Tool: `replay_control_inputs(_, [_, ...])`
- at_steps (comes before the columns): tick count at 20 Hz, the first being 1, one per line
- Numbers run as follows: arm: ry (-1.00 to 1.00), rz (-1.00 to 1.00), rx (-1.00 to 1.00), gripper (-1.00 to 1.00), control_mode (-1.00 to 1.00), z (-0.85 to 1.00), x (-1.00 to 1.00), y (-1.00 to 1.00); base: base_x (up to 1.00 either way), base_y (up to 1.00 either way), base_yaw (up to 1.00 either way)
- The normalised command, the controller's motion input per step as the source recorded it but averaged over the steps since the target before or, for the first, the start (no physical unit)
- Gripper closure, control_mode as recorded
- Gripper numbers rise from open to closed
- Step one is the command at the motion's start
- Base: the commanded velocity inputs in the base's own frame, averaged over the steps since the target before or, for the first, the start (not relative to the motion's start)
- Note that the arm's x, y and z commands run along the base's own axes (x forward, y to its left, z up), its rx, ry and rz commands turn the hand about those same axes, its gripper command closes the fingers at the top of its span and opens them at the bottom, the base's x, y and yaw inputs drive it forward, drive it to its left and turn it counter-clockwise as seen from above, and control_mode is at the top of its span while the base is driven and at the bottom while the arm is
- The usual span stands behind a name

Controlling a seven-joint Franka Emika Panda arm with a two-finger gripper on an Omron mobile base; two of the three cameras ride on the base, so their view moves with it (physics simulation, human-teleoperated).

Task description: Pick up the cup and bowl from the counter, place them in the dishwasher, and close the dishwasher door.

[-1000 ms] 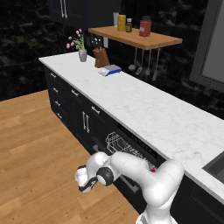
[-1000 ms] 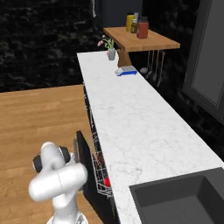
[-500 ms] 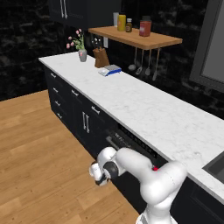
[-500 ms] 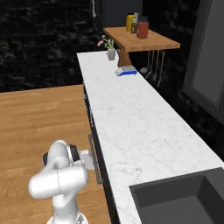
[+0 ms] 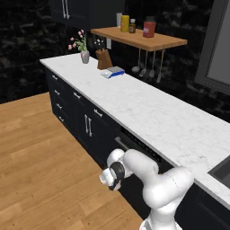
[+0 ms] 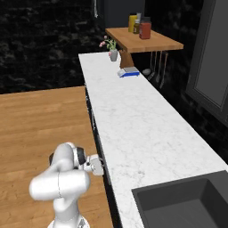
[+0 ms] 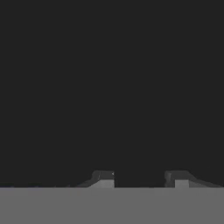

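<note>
Dishwasher door (image 5: 134, 188), lower centre of the left base view, stands about upright against the black cabinet fronts, only a thin dark slit with a hint of rack left under the table (image 5: 148, 112) edge. Judged nearly shut, probably why the hand is pressed flat to it: pushing the panel home, not grabbing it. Cup and bowl not seen on the table top; presumably inside the dishwasher, can't confirm.

Gripper (image 5: 111, 179) sits low, at lower centre of the left view, hard against the door face. In the right base view the gripper (image 6: 99, 165) is at lower left, right at the cabinet line below the table (image 6: 133, 129) rim. In the hand view the fingers (image 7: 104, 178) poke up at bottom centre against flat black, so the panel is right in front. Fingers partly apart, a clear gap between the two tips, nothing between them, holding nothing.

Further out: flower vase (image 5: 84, 55), knife block (image 5: 104, 59), blue-edged item (image 5: 113, 72) at upper left; wooden shelf (image 5: 139, 39) with jars above; sink (image 6: 187, 205) lower right.
</note>
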Motion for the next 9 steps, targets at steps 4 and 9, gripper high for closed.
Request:
replay_control_inputs(4, [0.13,0.15,0.05,-1.00,-1.00,0.00,0.63,-1.00,0.00,0.00,0.00])
replay_control_inputs(9, [0.16,0.11,0.12,-1.00,-1.00,0.00,0.23,-0.57,0.00,0.00,0.00])
